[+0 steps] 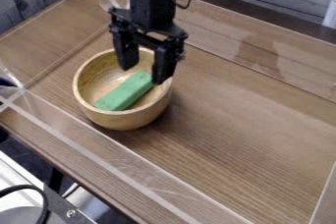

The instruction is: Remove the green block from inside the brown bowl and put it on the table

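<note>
The brown bowl [96,113] sits on the table [237,120] at the left of the view. Inside it lies the green block [122,93], slanted, with its upper end hidden behind the gripper's fingers. My gripper [144,63] points straight down over the bowl's far rim. Its two black fingers [164,63] stand open, spread apart with nothing between them, their tips just above the block's far end.
Clear plastic walls [125,2] edge the tabletop at the back and along the front left. Bare wood stretches to the right of the bowl and in front of it.
</note>
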You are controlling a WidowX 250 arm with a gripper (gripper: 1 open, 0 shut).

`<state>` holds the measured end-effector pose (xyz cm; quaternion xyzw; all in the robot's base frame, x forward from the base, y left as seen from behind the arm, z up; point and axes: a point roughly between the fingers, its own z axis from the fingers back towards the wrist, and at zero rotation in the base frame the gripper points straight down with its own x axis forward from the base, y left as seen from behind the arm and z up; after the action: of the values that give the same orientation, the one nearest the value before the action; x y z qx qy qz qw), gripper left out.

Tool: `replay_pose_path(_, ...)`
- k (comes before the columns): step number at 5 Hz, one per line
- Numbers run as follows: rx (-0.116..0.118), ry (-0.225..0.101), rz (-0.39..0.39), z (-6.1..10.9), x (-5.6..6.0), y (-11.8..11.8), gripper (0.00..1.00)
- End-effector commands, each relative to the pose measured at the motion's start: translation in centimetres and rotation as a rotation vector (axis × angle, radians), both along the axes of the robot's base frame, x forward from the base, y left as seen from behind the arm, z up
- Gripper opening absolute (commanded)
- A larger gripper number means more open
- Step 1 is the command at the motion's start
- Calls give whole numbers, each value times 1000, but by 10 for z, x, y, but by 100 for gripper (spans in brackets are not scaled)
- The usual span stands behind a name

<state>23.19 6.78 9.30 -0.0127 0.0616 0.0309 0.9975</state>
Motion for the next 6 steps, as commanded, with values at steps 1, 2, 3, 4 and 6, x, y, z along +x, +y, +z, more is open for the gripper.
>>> replay_pose_path(1, 31, -62, -14, 8, -2, 10, 100)
replay_pose_path(2, 37, -58, -8, -1, -6, 16, 100)
replay_pose_path(3, 41, -56, -1, -9, -9, 23, 100)
replay_pose_path(4, 42, -50, 7, -17, -11, 28, 100)
replay_pose_path(6, 45, -35, 15, -30, -11, 29, 100)
